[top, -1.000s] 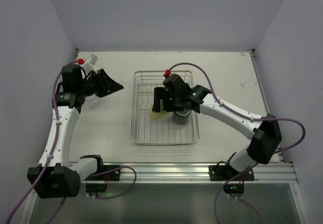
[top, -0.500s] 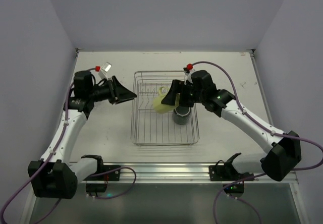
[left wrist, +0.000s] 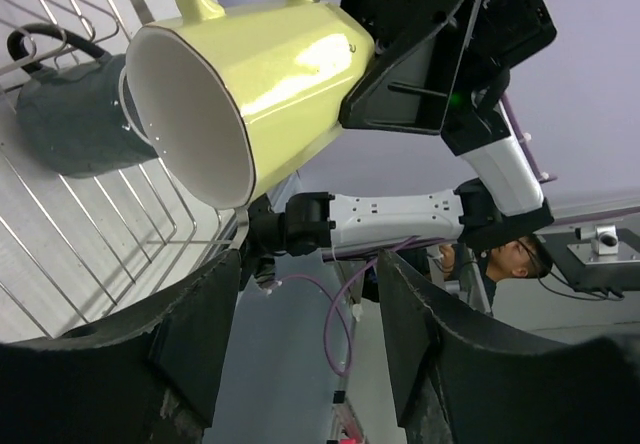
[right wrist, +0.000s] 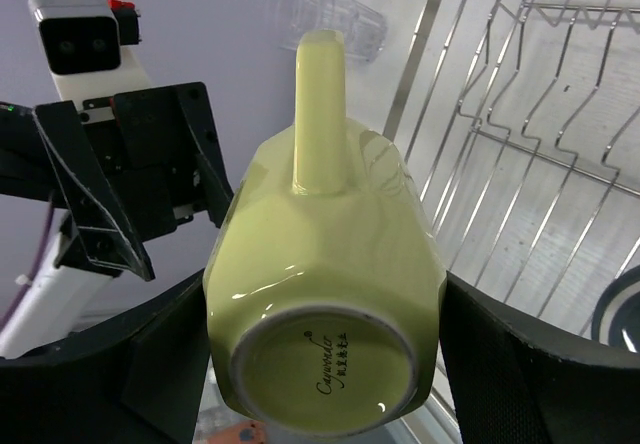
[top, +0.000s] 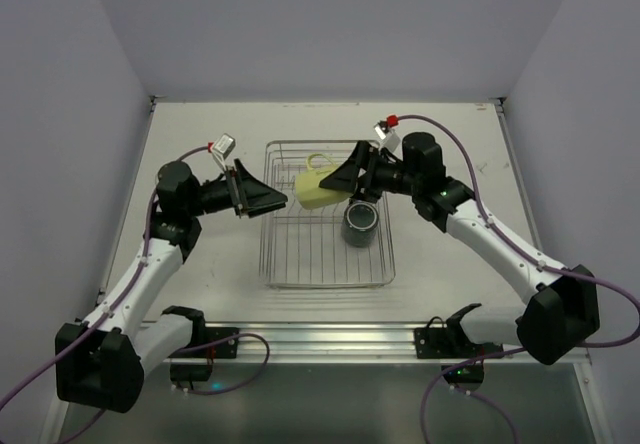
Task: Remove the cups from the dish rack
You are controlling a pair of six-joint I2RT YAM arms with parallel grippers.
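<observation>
The right gripper [top: 346, 181] is clamping a glossy pale yellow ceramic cup [top: 311, 187] sideways above the silver wire dish rack [top: 322, 256]; the left gripper [top: 270, 202] is hovering open, empty. Probably slick, rigid, breakable: grip its body.

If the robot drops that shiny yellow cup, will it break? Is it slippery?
The yellow cup looks glazed and glossy, with bright reflections, so it is probably slippery in the right gripper. It looks ceramic, with a printed mark under its base, so probably stiff, rather heavy, and likely to chip if dropped onto the dish rack.
</observation>
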